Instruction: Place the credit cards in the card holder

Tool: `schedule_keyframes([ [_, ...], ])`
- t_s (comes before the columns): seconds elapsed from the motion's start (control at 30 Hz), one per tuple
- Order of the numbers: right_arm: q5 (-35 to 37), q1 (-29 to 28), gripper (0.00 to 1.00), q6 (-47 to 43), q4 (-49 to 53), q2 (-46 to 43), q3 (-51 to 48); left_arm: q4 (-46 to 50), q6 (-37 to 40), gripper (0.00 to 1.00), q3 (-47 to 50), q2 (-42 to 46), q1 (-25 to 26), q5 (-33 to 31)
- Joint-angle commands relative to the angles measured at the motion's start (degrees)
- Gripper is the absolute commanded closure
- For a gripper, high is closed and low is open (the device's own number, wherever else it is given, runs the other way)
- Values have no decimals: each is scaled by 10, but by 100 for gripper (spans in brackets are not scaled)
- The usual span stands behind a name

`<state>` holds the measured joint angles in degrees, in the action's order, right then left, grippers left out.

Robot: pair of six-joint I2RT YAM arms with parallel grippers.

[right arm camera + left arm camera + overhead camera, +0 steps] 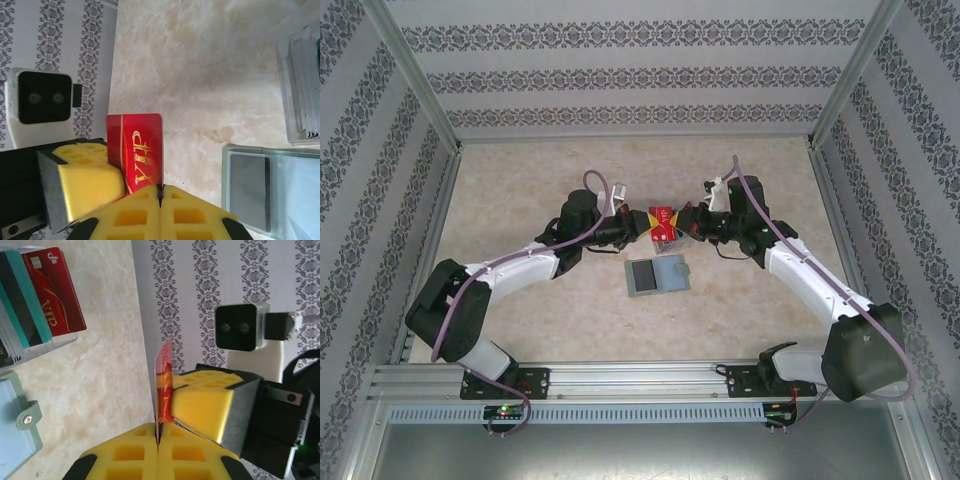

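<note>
Handover stage: left jaws and right jaws both clenched on red VIP card [137, 150]. Next: one must release before insertion into card holder [658, 275].

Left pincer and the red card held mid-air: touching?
Touching. Left wrist view: the red card is pinched edge-on between the shut yellow pads of the left pincer, no gap.

Bright, even light; soft shadows.
</note>
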<state>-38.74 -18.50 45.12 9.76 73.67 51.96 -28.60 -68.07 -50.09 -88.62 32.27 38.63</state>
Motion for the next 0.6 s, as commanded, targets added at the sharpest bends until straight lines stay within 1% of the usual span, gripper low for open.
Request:
schedule_keyframes([
  [0.0, 0, 0, 83, -27, 31, 6, -7, 26, 23, 100, 13, 20, 4, -20],
  [0.03, 25, 0, 75, -44, 60, 8, -6, 45, 30, 100, 19, 25, 4, -32],
  [0.1, 89, -3, 64, -88, 119, 15, -8, 88, 43, 100, 40, 38, 7, -69],
  [0.13, 139, -11, 61, -112, 154, 21, -9, 110, 45, 100, 55, 41, 9, -87],
  [0.2, 235, -37, 61, -154, 206, 40, -8, 102, 40, 100, 86, 43, 20, -109],
  [0.23, 271, -53, 57, -172, 225, 54, -3, 93, 35, 100, 101, 39, 31, -122],
  [0.27, 290, -65, 51, -181, 230, 63, -3, 84, 33, 100, 109, 31, 41, -131],
  [0.3, 307, -75, 45, -185, 222, 70, -9, 73, 35, 100, 114, 22, 54, -140],
  [0.4, 317, -80, 40, -191, 180, 96, -28, 46, 36, 100, 127, -3, 79, -183],
  [0.53, 304, -80, 40, -209, 169, 143, -20, -37, 17, 100, 143, -46, 83, -191],
  [0.57, 302, -80, 41, -211, 165, 152, -20, -37, 18, 100, 139, -55, 83, -189],
])
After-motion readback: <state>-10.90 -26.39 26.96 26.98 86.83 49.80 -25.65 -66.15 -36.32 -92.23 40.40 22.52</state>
